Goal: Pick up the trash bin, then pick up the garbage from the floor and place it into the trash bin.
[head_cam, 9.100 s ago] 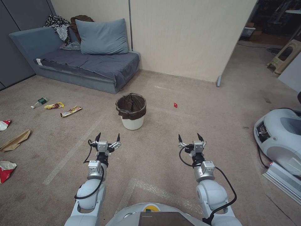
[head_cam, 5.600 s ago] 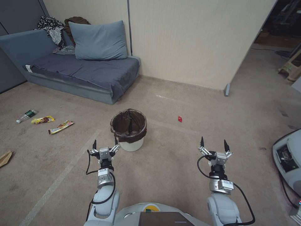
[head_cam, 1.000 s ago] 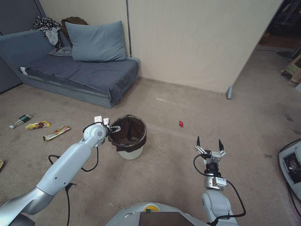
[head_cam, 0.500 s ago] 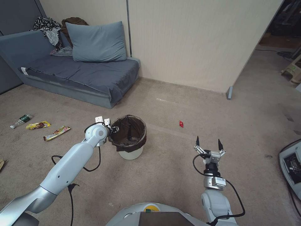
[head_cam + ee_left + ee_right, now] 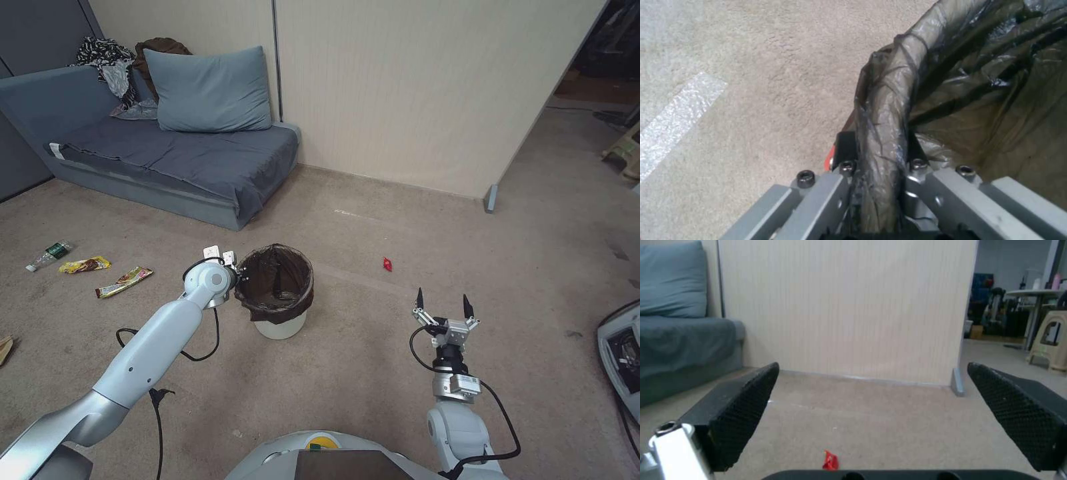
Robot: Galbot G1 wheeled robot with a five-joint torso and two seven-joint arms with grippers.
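The trash bin [image 5: 281, 326], a white bucket with a dark brown liner over its rim, stands on the carpet ahead of me. My left gripper [image 5: 238, 272] is shut on the bin's left rim. The left wrist view shows the lined rim [image 5: 887, 110] clamped in that gripper [image 5: 878, 156], one finger outside the bin and one inside. My right gripper [image 5: 441, 303] hangs open to the bin's right, holding nothing. Garbage lies around: a red scrap [image 5: 387, 265] [image 5: 830, 461], two yellow wrappers [image 5: 124, 281] [image 5: 84, 265] and a small bottle [image 5: 48, 255].
A blue sofa [image 5: 167, 160] with a cushion stands at the back left against a beige partition wall [image 5: 413, 93]. A brown paper bag [image 5: 3, 348] pokes in at the left edge. A grey-white machine [image 5: 623, 347] sits at the right edge. Open carpet lies around the bin.
The left gripper has gone from open and clear of the bin to shut on its left rim. The bin still stands in place. The right arm has shifted to the right.
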